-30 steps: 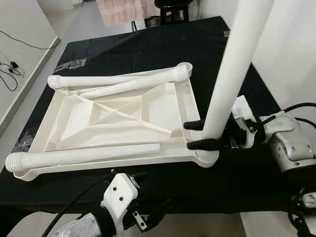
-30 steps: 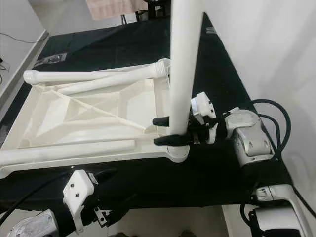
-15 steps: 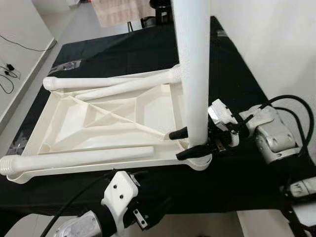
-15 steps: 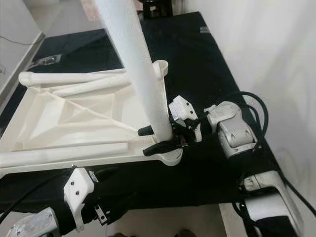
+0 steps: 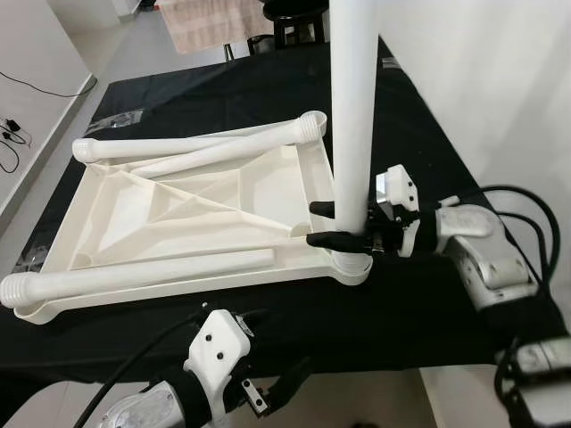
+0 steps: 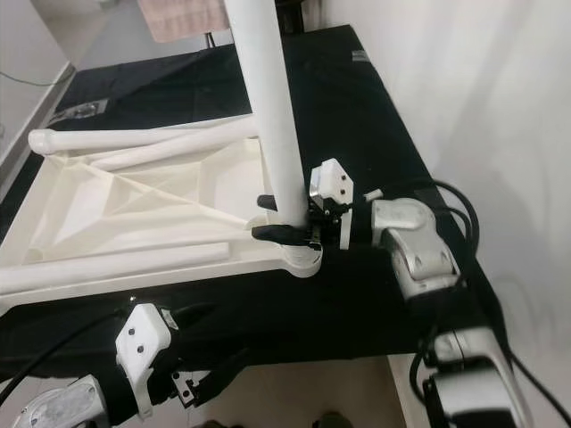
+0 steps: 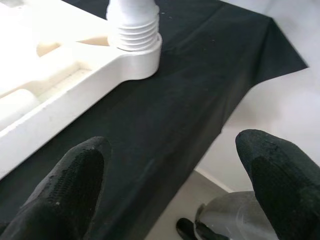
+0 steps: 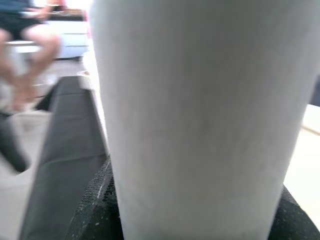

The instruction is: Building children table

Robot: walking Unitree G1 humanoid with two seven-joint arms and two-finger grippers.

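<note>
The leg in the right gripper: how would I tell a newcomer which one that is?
On the black-covered table lies an upturned white tabletop. At its near right corner, the right gripper clamps one white leg. Unlike the other legs lying flat, it stands upright.

I count one white plastic tabletop panel (image 5: 223, 214), lying underside up on one black cloth-covered table (image 5: 419, 160). White plastic tube legs come to four: one upright leg (image 5: 354, 116) standing at the panel's near right corner, and three lying flat across the panel — a far leg (image 5: 178, 145), a slanted leg (image 5: 227, 153) just beside it, and a near leg (image 5: 134, 276) along the front edge. I see two robot grippers: one right gripper (image 5: 337, 225), its black fingers clamped round the upright leg, and one left gripper (image 7: 170, 185) with fingers spread. One pinkish cloth (image 5: 210, 22) hangs beyond the table. One seated person's legs (image 8: 30, 45) show, blurred.
</note>
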